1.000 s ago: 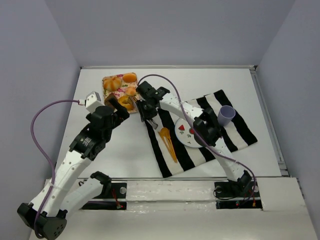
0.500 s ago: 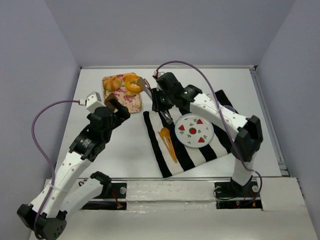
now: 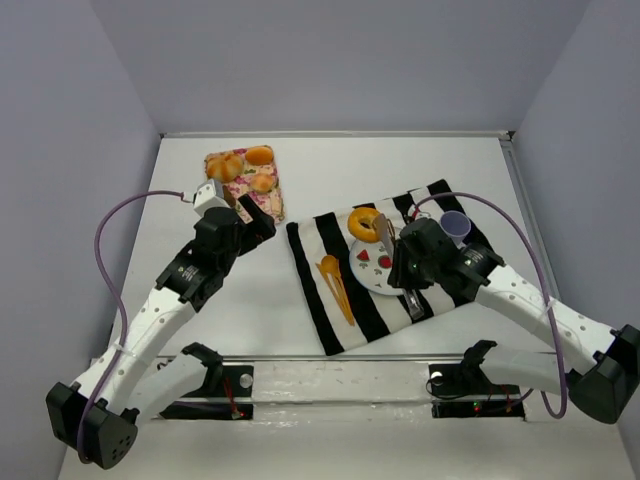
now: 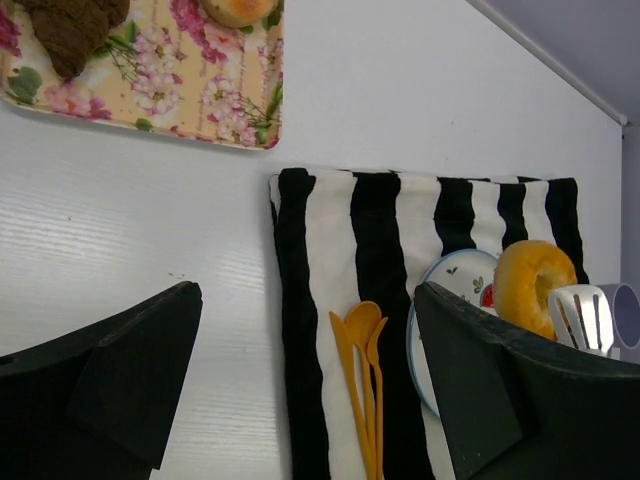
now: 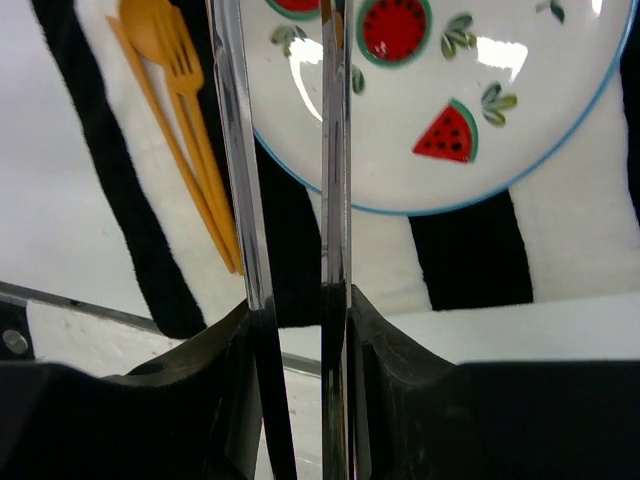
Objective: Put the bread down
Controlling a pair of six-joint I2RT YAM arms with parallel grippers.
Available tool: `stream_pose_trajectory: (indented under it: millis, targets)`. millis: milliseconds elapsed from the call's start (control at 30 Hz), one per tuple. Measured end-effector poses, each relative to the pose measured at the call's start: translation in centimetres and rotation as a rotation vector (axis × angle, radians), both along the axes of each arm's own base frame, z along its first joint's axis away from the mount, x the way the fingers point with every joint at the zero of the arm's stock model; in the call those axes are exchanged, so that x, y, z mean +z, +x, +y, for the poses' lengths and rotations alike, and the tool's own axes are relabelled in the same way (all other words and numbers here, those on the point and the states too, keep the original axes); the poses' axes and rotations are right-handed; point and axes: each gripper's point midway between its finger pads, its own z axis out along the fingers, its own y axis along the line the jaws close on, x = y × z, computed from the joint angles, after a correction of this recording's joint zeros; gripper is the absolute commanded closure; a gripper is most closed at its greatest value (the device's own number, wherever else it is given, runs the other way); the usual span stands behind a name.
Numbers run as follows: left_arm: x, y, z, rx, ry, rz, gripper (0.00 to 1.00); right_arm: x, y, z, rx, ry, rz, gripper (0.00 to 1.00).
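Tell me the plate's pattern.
The plate has watermelon slices and green leaves on white, blue-rimmed; right wrist view best.

One ring bread (image 3: pixel 364 223), three buns (image 3: pixel 259 155), and one each of tray (image 3: pixel 240 187), plate (image 3: pixel 368 273), cup (image 3: pixel 455 226), cloth (image 3: pixel 380 312), tongs (image 5: pixel 230 150).

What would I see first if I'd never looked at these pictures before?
Probably the golden ring of bread, held up by the tongs over the far edge of the watermelon plate on the black-and-white striped cloth. Right beside it are shiny metal tongs, squeezed in the right tool. After that, the flowery tray of buns at the far left.
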Motion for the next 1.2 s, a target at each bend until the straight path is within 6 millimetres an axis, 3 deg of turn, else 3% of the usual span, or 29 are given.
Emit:
stream_pose_trajectory:
  millis: [133,233,367,567,733,900,1000,1133,1200]
  targets:
    - [-0.4,0.2,-0.4,-0.014,0.001,0.01,0.01,-2.5,-1.9,-1.1,-0.031,-0.025,0.091,0.88]
    - [-0.3,0.2,-0.4,-0.014,0.001,0.009,0.01,-4.1,-3.1,-1.9,-0.056,-0.056,0.161,0.72]
    - [-0.3,0.2,-0.3,-0.014,0.003,0.008,0.01,-4.8,-3.6,-2.4,-0.081,-0.078,0.194,0.53]
    - [-0.3,0.2,-0.3,-0.015,0.004,0.008,0.01,-5.1,-3.5,-3.0,-0.11,-0.114,0.196,0.39]
    - [-0.3,0.2,-0.3,-0.016,0.006,0.008,0.01,-4.2,-2.8,-3.3,-0.135,-0.125,0.165,0.41]
    - [-0.3,0.2,-0.3,-0.016,0.007,0.007,0.01,-2.5,-1.9,-3.4,-0.142,-0.125,0.11,0.59]
    - [-0.3,0.2,-0.3,-0.015,0.006,0.007,0.01,-0.7,-1.1,-2.6,-0.094,-0.099,0.063,0.59]
    - [0.0,0.0,-0.1,-0.01,0.004,-0.001,0.01,1.8,0.1,1.3,0.057,-0.012,-0.007,0.57]
    - [0.3,-0.4,0.2,0.0,-0.003,-0.007,0.01,2.3,0.6,4.9,0.161,0.01,-0.037,0.57]
